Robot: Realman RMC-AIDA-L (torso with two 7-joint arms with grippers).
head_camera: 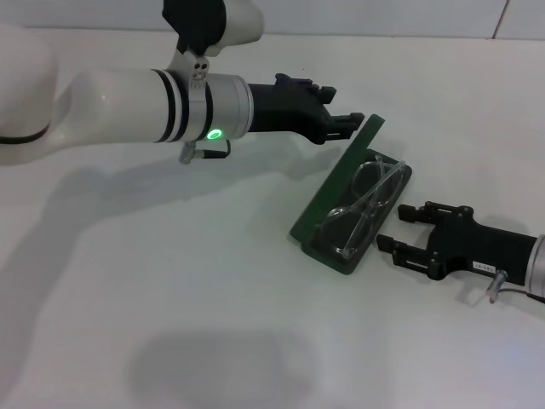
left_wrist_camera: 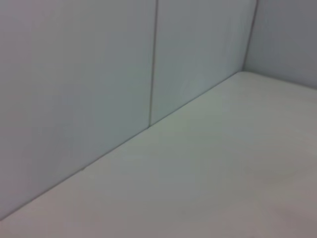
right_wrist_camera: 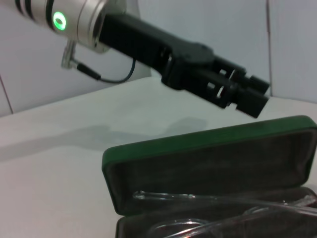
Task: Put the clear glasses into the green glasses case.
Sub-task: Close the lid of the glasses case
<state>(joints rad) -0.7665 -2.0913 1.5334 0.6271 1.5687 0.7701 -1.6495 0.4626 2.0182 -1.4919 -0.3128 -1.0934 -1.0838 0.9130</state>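
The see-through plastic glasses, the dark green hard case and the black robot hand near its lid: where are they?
Clear plastic glasses (head_camera: 364, 204): head view, on the lenses.
Dark green hinged case (head_camera: 328, 194): head view, on the raised lid.
Left gripper (head_camera: 353, 122): head view, between its fingertips.

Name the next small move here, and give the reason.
Probably the left end effector should push the lid of the dark green hinged glasses case down: the clear plastic glasses already lie inside, the lid stands open, and the open right end effector rests beside the case.

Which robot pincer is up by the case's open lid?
The left pincer. It sits at the far top edge of the lid. The right pincer is open, low beside the case, touching nothing.
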